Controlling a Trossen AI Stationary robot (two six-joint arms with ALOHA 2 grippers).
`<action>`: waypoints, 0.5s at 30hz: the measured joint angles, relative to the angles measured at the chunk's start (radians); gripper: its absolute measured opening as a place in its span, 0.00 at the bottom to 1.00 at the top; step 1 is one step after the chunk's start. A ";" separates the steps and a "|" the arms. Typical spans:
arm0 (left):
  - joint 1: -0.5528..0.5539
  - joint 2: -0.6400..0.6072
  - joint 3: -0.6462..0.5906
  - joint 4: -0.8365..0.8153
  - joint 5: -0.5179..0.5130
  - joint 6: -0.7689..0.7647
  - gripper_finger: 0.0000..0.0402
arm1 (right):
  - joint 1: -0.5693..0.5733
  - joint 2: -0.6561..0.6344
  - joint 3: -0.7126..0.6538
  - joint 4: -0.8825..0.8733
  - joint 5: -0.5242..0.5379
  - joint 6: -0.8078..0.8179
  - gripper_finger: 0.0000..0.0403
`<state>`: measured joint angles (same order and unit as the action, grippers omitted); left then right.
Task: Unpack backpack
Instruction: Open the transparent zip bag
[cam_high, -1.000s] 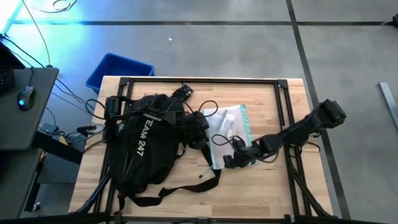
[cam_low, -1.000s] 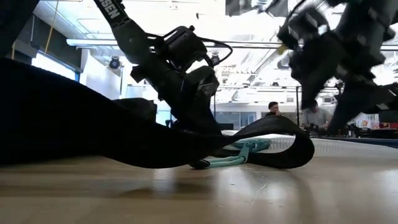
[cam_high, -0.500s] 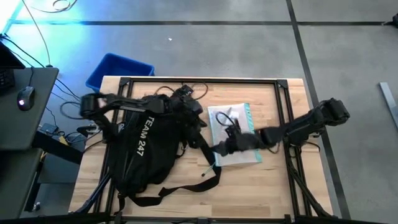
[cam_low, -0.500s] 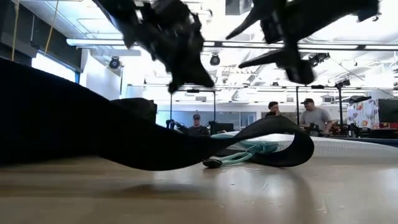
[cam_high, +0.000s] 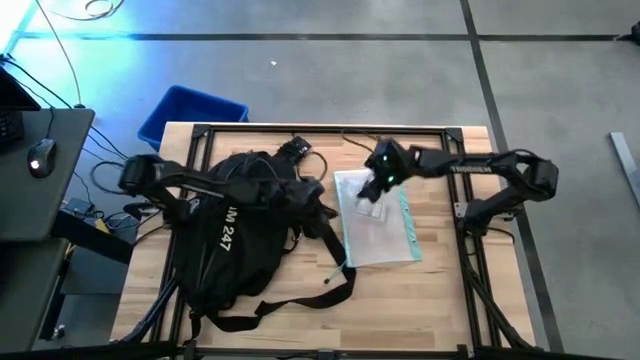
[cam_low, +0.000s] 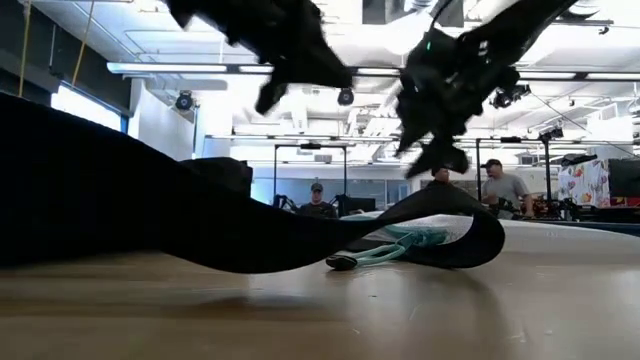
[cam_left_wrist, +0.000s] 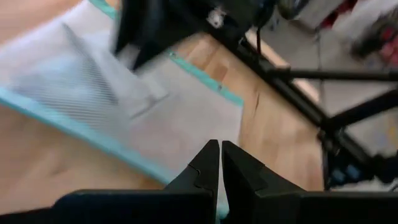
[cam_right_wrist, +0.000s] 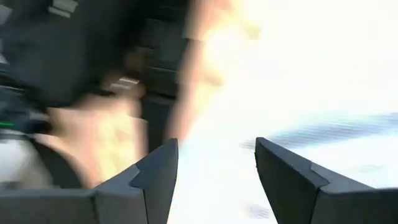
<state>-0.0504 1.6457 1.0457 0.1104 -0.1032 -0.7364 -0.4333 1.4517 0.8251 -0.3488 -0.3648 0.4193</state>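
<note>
The black backpack (cam_high: 235, 245) lies flat on the left half of the wooden table, its long straps (cam_high: 335, 285) trailing toward the near edge. One strap loops in the low view (cam_low: 470, 235). A clear pouch with teal trim (cam_high: 380, 225) lies flat to its right (cam_left_wrist: 93, 93). My left gripper (cam_high: 318, 205) hangs shut in the air between the backpack and the pouch (cam_left_wrist: 220, 165). My right gripper (cam_high: 378, 178) hovers open over the pouch's far end, nothing between its fingers (cam_right_wrist: 214, 168). In the low view both hang clear of the table, left (cam_low: 268, 98) and right (cam_low: 440, 155).
A blue bin (cam_high: 190, 115) stands on the floor past the table's far left corner. A desk with a mouse (cam_high: 40, 155) is at the left. Black frame rails (cam_high: 320, 130) run along the table's edges. People stand in the room behind (cam_low: 505, 185).
My left gripper has risen from low beside the backpack and stays shut. My right gripper has swung from the pouch's near end toward the table's far edge, rolling as it went, its fingers still apart. The pouch stays on the table.
</note>
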 joint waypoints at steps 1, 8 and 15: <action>-0.006 0.041 0.000 0.070 -0.006 -0.032 0.00 | -0.026 0.000 0.001 -0.038 0.016 -0.045 0.48; -0.017 0.337 0.005 0.435 -0.021 -0.284 0.00 | -0.131 0.000 -0.004 -0.261 0.025 -0.247 0.48; 0.017 0.427 0.069 0.195 -0.089 -0.348 0.00 | -0.105 0.000 -0.004 -0.481 0.062 -0.291 0.48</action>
<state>-0.0338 2.0727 1.1149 0.3058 -0.1924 -1.0840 -0.5383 1.4518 0.8212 -0.8293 -0.3032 0.1284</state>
